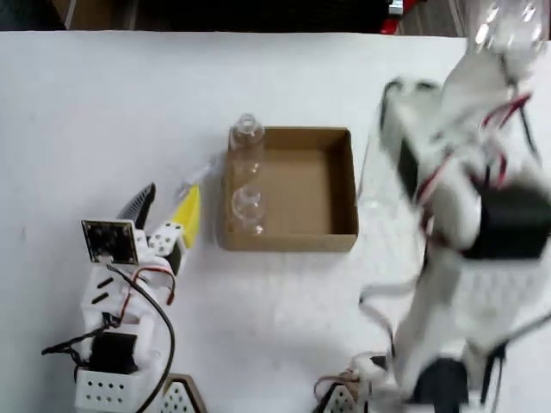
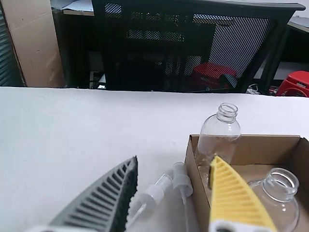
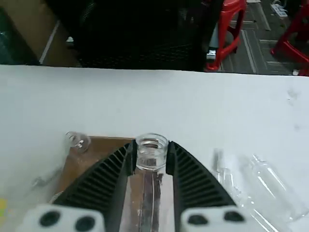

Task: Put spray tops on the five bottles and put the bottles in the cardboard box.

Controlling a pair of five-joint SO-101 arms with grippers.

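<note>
Two bottles [image 1: 247, 142] stand inside the cardboard box [image 1: 288, 239] along its left wall; its right half looks open. Spray tops [image 2: 166, 186] lie just outside that wall.

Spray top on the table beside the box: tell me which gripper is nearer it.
Left. The spray top lies just ahead of the open left gripper; the right gripper, holding a bottle, is beyond the box.

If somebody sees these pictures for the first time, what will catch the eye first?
The right hand, raised above the table, is shut on a clear uncapped bottle. Mid-table stands the cardboard box, two more open bottles upright along one wall. Beside that wall the left hand, one finger yellow, is open before a spray top lying on the table.
</note>
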